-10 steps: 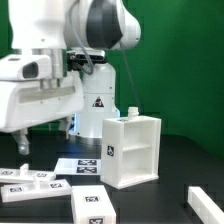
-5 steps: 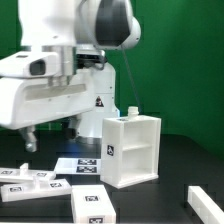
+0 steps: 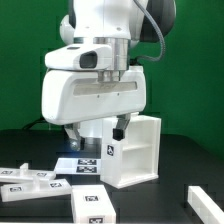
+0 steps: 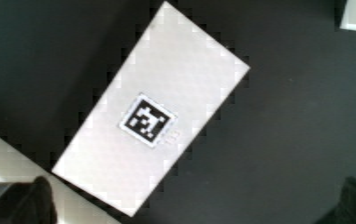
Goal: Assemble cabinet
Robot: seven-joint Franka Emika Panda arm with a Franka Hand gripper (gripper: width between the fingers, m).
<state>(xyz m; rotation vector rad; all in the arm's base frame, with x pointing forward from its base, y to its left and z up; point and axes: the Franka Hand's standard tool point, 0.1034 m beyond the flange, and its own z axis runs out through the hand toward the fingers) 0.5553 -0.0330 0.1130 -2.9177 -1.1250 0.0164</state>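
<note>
Exterior view: the cabinet (image 3: 138, 150) stands upright on the black table (image 3: 185, 172), toward the exterior view's right, front open, one shelf visible inside, a tag on its side wall. The arm (image 3: 95, 85) hangs just beside it and fills the centre of frame. The gripper (image 3: 96, 135) is above the table with jaws spread wide and nothing between them. Loose panels (image 3: 92, 205) lie flat at lower left, near the marker board (image 3: 88, 165), which the cabinet partly covers. A further white piece (image 3: 205, 197) is cut off by the frame edge. Wrist view: one white panel (image 4: 157, 110) with a single tag lies flat on the table; the dark fingertips (image 4: 18, 205) show only at the picture's corners. Judgement: step in hand is approach to the standing cabinet; next move calls for carrying the open jaws further right, to the cabinet. Which loose panel the wrist view shows, I cannot tell.
</note>
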